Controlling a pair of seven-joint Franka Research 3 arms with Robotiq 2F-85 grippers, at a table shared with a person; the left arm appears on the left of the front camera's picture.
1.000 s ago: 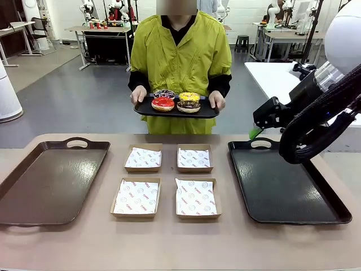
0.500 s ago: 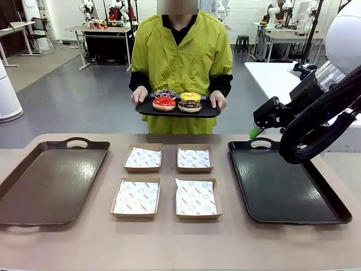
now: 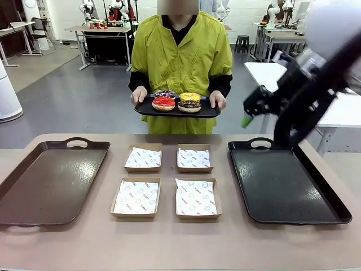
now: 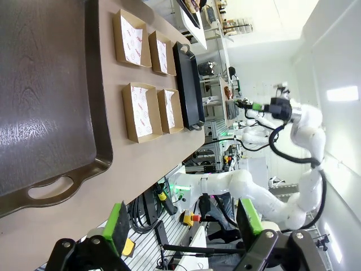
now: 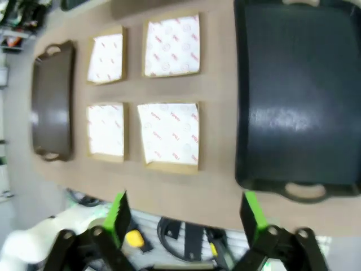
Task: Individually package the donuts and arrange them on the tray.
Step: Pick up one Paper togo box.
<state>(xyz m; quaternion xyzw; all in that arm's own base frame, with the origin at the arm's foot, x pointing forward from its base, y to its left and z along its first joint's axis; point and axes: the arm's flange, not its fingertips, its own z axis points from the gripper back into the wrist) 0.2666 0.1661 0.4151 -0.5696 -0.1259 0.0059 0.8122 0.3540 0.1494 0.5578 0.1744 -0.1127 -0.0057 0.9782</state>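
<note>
**Donuts.** Four donuts sat on a small tray [image 3: 208,112], which a person [image 3: 180,53] held by both ends at the far side of the bench [image 3: 169,243], above and behind its edge. The red donut [image 3: 163,103] and chocolate donut [image 3: 189,105] sat in the near row. The purple donut [image 3: 164,94] and yellow donut [image 3: 189,97] sat in the far row. All four were packed close together.

**Bench.** Four boxes lay open in a two-by-two block at the middle: far left [image 3: 143,157], far right [image 3: 194,158], near left [image 3: 136,197], near right [image 3: 195,197]. Each was lined with white printed paper and held nothing else. A brown tray [image 3: 51,180] lay to the left of the block and a black tray [image 3: 282,186] to the right. Both were bare.

**Right hand.** The right hand [image 3: 248,118] hung in the air above the far end of the black tray, well apart from the donuts. Its fingers [image 5: 118,217] were spread with nothing between them.

**Left hand.** The left hand [image 4: 182,223] was outside the handle end of the brown tray. Its fingers [image 4: 117,228] were spread and gripped nothing.
</note>
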